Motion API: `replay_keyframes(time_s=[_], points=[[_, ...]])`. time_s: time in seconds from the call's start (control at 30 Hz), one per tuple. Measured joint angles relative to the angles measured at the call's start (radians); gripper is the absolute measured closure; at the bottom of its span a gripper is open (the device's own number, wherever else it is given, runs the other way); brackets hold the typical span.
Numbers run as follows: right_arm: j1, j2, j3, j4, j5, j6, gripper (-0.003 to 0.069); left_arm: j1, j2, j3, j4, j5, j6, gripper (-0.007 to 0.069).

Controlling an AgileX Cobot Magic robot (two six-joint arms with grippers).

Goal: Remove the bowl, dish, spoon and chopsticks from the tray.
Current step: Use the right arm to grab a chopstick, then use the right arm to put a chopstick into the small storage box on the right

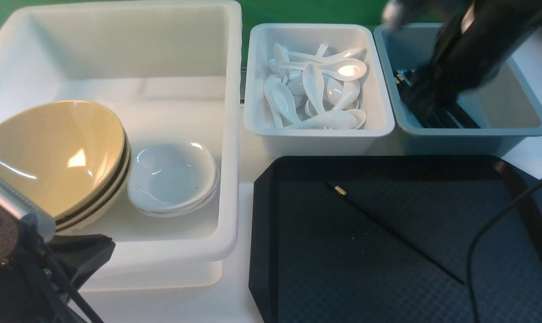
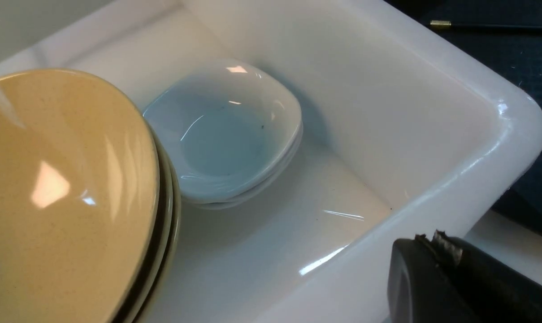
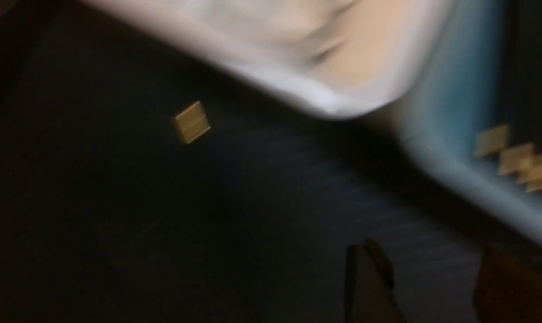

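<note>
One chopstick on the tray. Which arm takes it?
Right. The right gripper is over the bin behind the tray, jaws apart; left gripper sits shut by the tub, farther from the chopstick.

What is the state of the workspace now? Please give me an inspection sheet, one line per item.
Surface: white table; the black tray lies on it, in front of the bins.
Job's things: one chopstick lies on the tray; bowls and dishes are stacked in the white tub; spoons in the white bin; chopsticks in the grey-blue bin.
Clutter: nothing seen.
Grippers: left gripper shut, empty, outside the tub; right gripper open, empty, by the grey-blue bin, blurred.
Cables: one thin black cable crosses the tray's right side.
Surroundings: green backdrop.
</note>
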Motion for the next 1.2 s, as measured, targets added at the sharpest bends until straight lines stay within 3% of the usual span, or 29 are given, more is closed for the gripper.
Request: replay_keyframes(time_s=[0.13, 0.43, 0.5, 0.63, 0.9, 1.03, 1.13, 1.2], points=[[0.074, 0.052, 0.122, 0.103, -0.031, -0.068, 0.0366, 0.0, 0.0, 0.0, 0.0, 0.0, 0.003, 0.0636], [0.098, 0.237, 0.184, 0.078, -0.279, -0.101, 0.0404, 0.0, 0.0, 0.0, -0.002, 0.015, 0.004, 0.0636], [0.098, 0.257, 0.18, 0.065, -0.294, -0.102, 0.0435, 0.0, 0.0, 0.0, -0.002, 0.016, 0.004, 0.0636], [0.109, 0.254, 0.174, 0.069, -0.273, -0.105, 0.0583, 0.0, 0.0, 0.0, -0.002, 0.017, 0.003, 0.0636], [0.195, 0.009, 0.152, 0.046, -0.227, -0.183, 0.0587, 0.0, 0.0, 0.0, 0.0, -0.004, 0.003, 0.0636], [0.179, -0.131, 0.115, -0.107, -0.389, -0.156, 0.0587, 0.0, 0.0, 0.0, 0.004, -0.025, 0.003, 0.0636], [0.069, -0.167, 0.104, -0.264, -0.654, 0.007, 0.0583, 0.0, 0.0, 0.0, 0.004, -0.029, 0.003, 0.0636], [-0.015, -0.147, 0.095, -0.298, -0.809, 0.111, 0.0559, 0.0, 0.0, 0.0, 0.012, -0.029, 0.003, 0.0636]])
